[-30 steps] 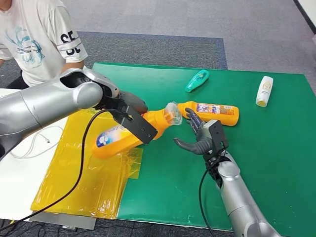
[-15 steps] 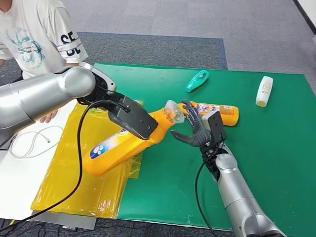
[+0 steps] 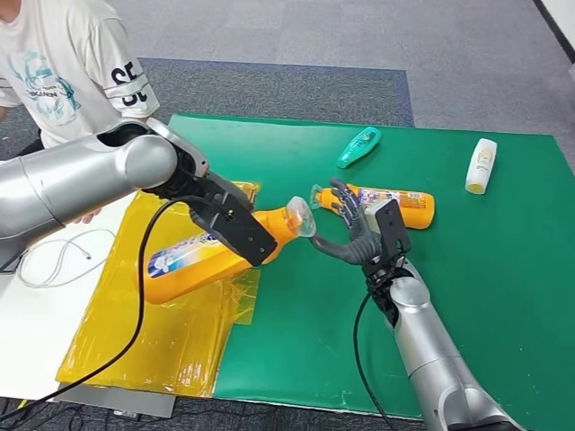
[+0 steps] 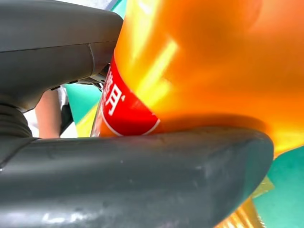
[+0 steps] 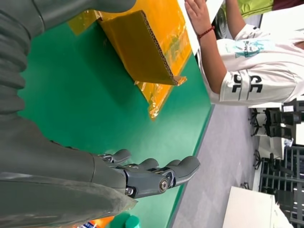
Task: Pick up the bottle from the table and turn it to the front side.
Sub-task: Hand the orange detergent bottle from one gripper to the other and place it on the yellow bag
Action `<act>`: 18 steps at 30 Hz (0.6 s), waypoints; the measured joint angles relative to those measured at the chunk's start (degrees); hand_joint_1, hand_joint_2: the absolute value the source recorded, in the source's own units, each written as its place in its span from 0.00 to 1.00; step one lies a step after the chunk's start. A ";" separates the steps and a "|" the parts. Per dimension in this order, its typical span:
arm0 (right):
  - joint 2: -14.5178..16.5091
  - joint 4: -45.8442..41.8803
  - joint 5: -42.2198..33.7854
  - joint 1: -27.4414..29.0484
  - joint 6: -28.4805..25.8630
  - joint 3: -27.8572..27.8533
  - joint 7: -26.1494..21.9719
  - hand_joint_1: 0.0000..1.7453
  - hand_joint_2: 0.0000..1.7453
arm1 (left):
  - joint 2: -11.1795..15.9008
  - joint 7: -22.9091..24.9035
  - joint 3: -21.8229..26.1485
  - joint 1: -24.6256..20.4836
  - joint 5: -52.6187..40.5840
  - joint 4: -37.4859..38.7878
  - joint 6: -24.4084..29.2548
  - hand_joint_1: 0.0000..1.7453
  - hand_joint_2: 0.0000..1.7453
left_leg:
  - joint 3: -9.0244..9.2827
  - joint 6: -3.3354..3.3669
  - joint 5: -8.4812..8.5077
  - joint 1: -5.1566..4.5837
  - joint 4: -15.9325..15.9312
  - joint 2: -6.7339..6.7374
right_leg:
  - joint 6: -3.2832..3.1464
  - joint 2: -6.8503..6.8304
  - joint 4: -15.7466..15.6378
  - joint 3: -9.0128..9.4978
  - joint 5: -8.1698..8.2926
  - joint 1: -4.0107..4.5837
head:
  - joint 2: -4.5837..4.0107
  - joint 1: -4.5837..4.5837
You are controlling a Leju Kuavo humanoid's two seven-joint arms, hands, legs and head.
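One orange bottle [image 3: 203,256] is up off the green mat [image 3: 474,269] in our left hand [image 3: 227,215], fingers clamped round its body, clear cap [image 3: 299,215] aimed at our right hand [image 3: 352,235], which hangs empty with fingers spread, second orange bottle [image 3: 396,205] lying just behind.

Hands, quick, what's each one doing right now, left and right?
Left hand: holding the orange bottle off the table.
Right hand: open, fingers spread, holding nothing, close to the bottle's clear cap.
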 joint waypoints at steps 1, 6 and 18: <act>0.02 0.00 0.05 -0.01 -0.06 0.00 0.05 0.00 1.00 | 0.02 -0.71 -0.01 0.46 -1.22 0.00 0.14 1.00 0.00 | 0.00 0.00 0.00 0.00 0.00 0.00 | 0.00 0.00 0.00 0.00 0.00 0.00 | -0.01 0.00; 0.12 0.00 0.26 -0.01 -0.41 0.00 0.23 0.00 1.00 | 0.19 -4.35 -0.03 3.65 -8.02 0.27 1.98 1.00 0.00 | 0.00 0.00 0.00 0.00 0.00 0.00 | 0.00 0.00 0.00 0.00 0.00 0.00 | 0.00 0.00; 0.42 0.00 0.37 0.02 -0.76 0.48 0.46 0.00 1.00 | 0.27 -12.39 -0.27 12.12 -18.19 6.47 7.08 1.00 0.00 | 0.00 0.00 0.00 0.00 0.00 0.01 | 0.00 0.00 0.00 -0.03 0.00 0.00 | 0.01 0.00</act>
